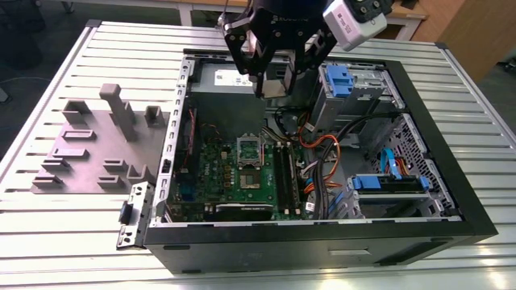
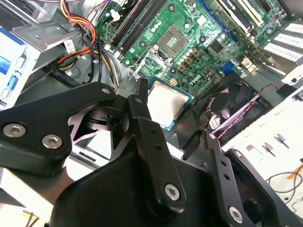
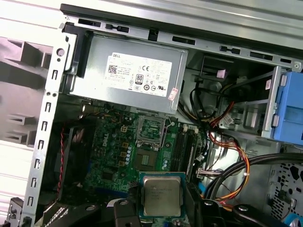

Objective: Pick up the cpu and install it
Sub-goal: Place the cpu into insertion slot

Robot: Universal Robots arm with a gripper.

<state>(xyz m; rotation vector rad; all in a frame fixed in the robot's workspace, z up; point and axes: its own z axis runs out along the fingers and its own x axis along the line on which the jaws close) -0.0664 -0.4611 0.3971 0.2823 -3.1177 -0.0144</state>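
Slatted metal surface (image 1: pixel 48 78) carried the open PC case (image 1: pixel 322 238). Hand (image 1: pixel 272 81) gripped the cpu (image 3: pixel 162 195) by its edges, well above the socket (image 1: pixel 249 176) (frame looked open). Risk: a tilted or offset descent could have bent pins; a slip could have dropped it.

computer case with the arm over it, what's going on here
The robot arm's tool grips the cpu by its edges and holds it in the air above the open computer case. The chip is flat, metal top up, and not yet down at the motherboard. The socket on the board is open and looks empty, so the cpu has been picked up but not installed.
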